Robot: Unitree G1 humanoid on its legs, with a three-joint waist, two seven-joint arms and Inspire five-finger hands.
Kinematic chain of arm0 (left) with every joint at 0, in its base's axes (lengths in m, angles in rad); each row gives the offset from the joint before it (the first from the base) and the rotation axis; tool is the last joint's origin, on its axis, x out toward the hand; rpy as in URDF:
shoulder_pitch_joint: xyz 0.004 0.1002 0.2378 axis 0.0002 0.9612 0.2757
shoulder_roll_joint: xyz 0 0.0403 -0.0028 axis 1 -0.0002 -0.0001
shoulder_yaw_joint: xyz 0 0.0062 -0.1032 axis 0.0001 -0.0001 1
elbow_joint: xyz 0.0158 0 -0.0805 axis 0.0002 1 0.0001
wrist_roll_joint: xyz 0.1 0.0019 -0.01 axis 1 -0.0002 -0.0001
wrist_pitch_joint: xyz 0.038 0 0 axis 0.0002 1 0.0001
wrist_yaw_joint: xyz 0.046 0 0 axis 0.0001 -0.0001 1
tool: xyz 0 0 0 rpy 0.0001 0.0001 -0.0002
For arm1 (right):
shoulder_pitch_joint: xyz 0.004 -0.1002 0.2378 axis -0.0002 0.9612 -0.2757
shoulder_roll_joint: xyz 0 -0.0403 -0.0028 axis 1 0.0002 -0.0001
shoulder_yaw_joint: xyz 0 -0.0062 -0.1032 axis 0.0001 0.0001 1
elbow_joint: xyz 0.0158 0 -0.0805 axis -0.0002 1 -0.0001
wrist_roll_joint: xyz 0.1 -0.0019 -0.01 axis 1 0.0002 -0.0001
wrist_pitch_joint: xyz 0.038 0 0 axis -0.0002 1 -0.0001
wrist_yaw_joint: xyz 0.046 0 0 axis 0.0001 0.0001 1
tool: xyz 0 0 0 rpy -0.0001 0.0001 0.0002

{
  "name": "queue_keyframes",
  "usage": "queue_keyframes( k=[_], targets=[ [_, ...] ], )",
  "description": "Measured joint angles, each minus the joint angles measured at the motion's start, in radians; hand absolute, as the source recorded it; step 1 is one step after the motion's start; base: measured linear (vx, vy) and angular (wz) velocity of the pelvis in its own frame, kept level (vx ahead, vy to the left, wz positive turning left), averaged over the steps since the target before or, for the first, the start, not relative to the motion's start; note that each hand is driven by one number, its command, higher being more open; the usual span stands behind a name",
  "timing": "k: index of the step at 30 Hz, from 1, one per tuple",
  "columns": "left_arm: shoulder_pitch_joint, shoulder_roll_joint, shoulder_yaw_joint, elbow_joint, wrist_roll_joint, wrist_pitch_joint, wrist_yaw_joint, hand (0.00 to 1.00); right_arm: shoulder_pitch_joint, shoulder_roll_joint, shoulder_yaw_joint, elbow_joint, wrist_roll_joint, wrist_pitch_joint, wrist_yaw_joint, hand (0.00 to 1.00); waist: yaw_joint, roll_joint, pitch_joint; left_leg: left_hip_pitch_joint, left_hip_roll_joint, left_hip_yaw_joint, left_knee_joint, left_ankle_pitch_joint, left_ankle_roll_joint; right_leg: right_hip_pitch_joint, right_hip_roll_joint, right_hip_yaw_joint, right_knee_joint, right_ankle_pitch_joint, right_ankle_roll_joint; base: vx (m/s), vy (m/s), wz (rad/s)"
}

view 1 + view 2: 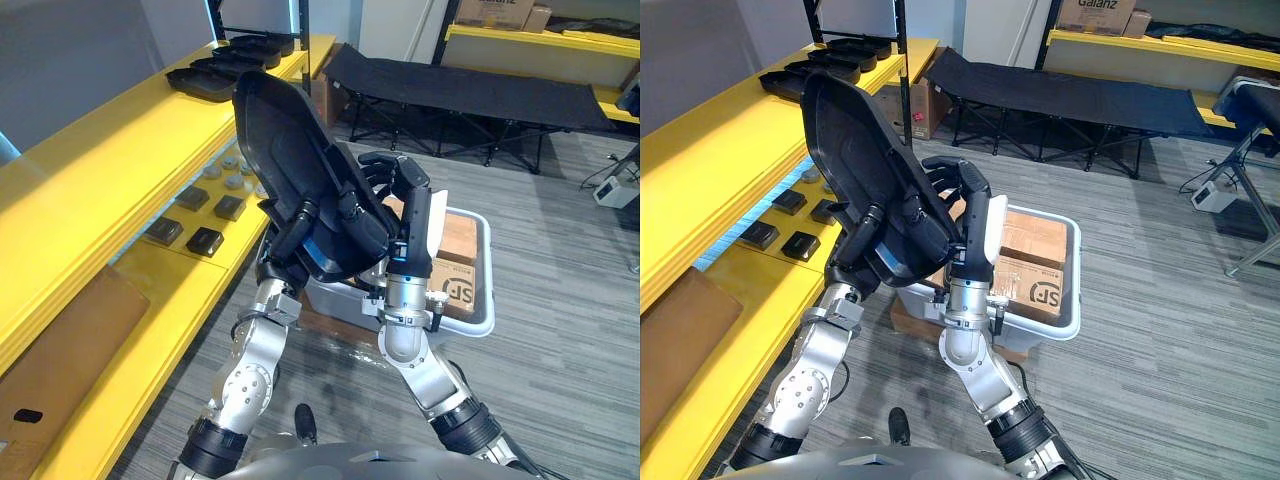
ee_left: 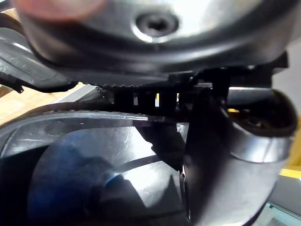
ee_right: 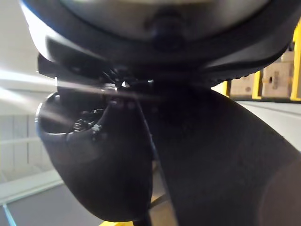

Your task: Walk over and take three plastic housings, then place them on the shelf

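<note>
My left hand (image 1: 291, 238) and right hand (image 1: 405, 205) both curl round the lower end of the housing (image 1: 285, 140). Its long axis rises above them, top leaning leftward.

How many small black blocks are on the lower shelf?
4 blocks on the shelf: far left, far right, near left, near right. The held housing may hide more.

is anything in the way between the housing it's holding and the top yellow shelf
Nothing visible is. The housing, gripped by the left hand and right hand, is up beside the top yellow shelf, and the shelf board next to it is bare. Farther along, at the far end, lie other housings.
</note>
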Motion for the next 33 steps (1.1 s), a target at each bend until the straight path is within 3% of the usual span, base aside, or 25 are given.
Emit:
queue_keyframes(
  k=[2, 3, 14, 15, 24, 33],
  targets=[
    [0.0, 0.0, 0.0, 0.0, -0.001, -0.005, 0.0, 0.0, 0.0, 0.001, 0.005, 0.0, 0.001, -0.001, 0.0, 0.0, 0.001, -0.001, -0.007, -0.001, 0.0, 0.0, 0.0, 0.0, 0.0, -0.001, 0.0, 0.0, 0.0, 0.0, 0.0, 0.0, 0.0, 0.0],
    [0.0, 0.0, 0.0, 0.0, -0.001, -0.007, 0.0, 1.0, 0.0, 0.001, 0.006, 0.0, 0.001, -0.001, 0.0, 0.0, 0.0, -0.002, -0.011, -0.001, 0.0, 0.0, 0.0, 0.0, 0.0, -0.001, -0.001, 0.0, -0.001, 0.0, 0.0, 0.0, 0.0, 0.0],
    [-0.002, 0.027, -0.023, 0.0, -0.008, 0.011, -0.07, 1.0, 0.006, -0.025, 0.007, 0.0, 0.04, -0.024, 0.018, 0.0, -0.001, -0.001, -0.018, -0.001, -0.001, 0.0, 0.0, -0.001, -0.001, -0.001, -0.001, 0.0, 0.0, 0.0, 0.0, 0.0, 0.0, 0.0],
    [-0.002, 0.028, -0.024, 0.0, -0.008, 0.012, -0.071, 0.0, 0.007, -0.028, 0.008, 0.0, 0.04, -0.032, 0.018, 0.0, -0.001, -0.001, -0.018, -0.001, -0.001, 0.0, 0.0, -0.001, -0.001, -0.001, -0.001, 0.0, 0.0, 0.0, 0.0, 0.0, 0.0, 0.0],
    [-0.002, 0.033, -0.024, 0.0, -0.008, 0.019, -0.084, 0.0, 0.008, -0.035, 0.009, -0.001, 0.041, -0.04, 0.019, 0.0, -0.001, 0.003, -0.021, -0.001, -0.001, 0.0, 0.0, -0.001, -0.002, -0.002, -0.001, 0.002, 0.0, 0.0, -0.001, 0.0, 0.0, 0.0],
    [-0.003, 0.033, -0.026, 0.0, 0.007, -0.014, -0.085, 0.0, 0.018, -0.034, 0.033, -0.029, 0.062, -0.04, 0.019, 0.0, -0.003, 0.004, -0.022, -0.001, -0.001, 0.001, 0.0, -0.002, -0.002, -0.002, -0.001, 0.005, 0.0, -0.001, -0.001, 0.0, 0.0, 0.0]
  ],
)
